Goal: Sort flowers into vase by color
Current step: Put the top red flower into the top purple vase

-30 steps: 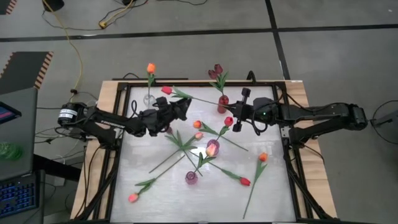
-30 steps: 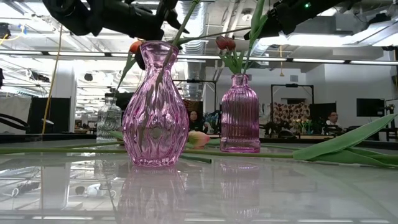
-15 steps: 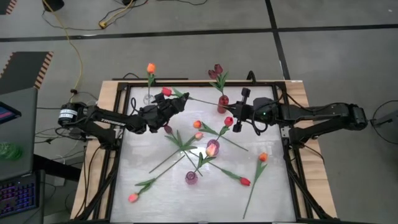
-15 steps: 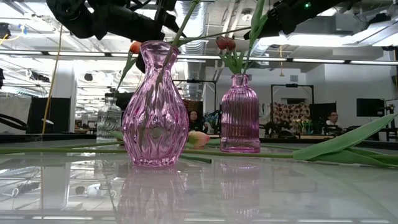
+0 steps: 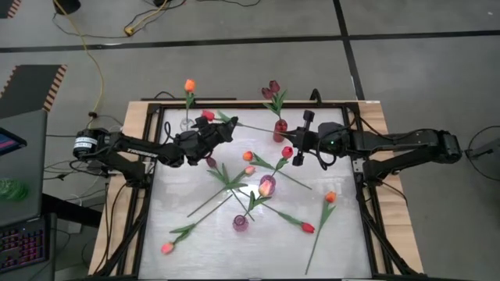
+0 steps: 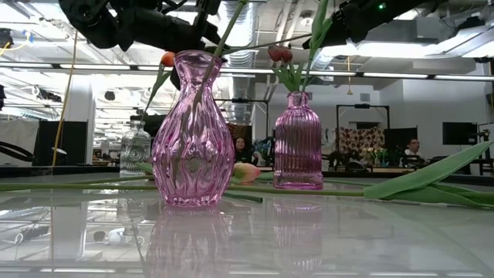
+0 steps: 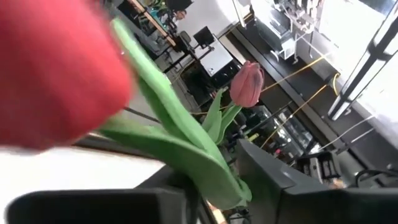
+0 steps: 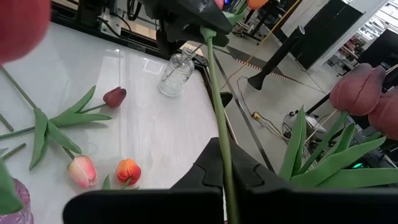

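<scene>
Both grippers pinch one red tulip [image 5: 208,115] near the table's [image 5: 344,250] far edge: left gripper [image 5: 221,131] by the stem at the base of the leaves, right gripper [image 5: 301,139] clenched on the stem; opposing pulls could snap it

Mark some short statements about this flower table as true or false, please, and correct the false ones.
1. The right gripper is shut on a thin green stem. True.
2. The ribbed pink glass vase holds dark maroon tulips. True.
3. The small clear glass vase holds a pink tulip. False: it holds an orange tulip.
4. Every tulip already stands in a vase. False: several tulips lie loose on the white table.
</scene>
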Available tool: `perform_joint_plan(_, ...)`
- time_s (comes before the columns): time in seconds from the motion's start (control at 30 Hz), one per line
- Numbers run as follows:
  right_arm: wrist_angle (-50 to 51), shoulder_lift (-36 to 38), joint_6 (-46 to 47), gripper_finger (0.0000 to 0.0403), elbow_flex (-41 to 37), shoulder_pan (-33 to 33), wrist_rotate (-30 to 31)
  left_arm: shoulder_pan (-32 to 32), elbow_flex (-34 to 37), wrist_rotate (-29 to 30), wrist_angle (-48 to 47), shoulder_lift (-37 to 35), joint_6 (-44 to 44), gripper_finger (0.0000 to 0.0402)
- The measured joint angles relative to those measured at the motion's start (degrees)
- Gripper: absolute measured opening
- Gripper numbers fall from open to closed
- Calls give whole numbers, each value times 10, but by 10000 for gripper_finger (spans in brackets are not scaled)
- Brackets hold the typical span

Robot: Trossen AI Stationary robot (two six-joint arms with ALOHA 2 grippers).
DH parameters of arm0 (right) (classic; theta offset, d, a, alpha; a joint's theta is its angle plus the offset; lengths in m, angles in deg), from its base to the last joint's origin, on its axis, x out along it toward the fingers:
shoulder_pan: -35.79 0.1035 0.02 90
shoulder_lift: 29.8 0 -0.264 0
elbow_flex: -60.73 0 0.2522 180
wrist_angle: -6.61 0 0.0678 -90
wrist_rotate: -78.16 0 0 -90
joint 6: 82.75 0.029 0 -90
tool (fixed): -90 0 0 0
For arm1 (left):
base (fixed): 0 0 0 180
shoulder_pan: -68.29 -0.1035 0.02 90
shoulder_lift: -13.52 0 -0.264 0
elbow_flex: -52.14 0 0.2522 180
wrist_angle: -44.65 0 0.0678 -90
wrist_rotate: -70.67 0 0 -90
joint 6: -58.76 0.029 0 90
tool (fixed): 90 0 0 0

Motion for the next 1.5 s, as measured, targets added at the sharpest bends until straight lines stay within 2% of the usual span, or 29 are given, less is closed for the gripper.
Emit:
perform_joint_plan(0.2,1,0,17,52,0,0,7,0,0,0,1,0,85,12)
perform_joint_plan(0.3,0,0,29,74,0,0,7,0,0,-3,2,0,133,6)
perform_joint_plan(0.63,11,0,73,176,0,0,7,0,1,-113,26,-29,257,2)
perform_joint_plan(0.9,85,0,136,198,0,0,8,0,1,-240,10,-86,339,2)
perform_joint_plan(1.07,122,0,160,191,0,0,8,0,-11,-273,-83,-142,372,2)
perform_joint_plan(1.2,125,0,160,186,0,0,8,0,-56,-316,-200,-169,394,2)
perform_joint_plan(1.33,124,0,160,182,0,-1,8,0,-118,-389,-307,-171,421,2)
perform_joint_plan(1.5,124,0,160,180,0,-1,8,1,-180,-465,-367,-150,442,2)
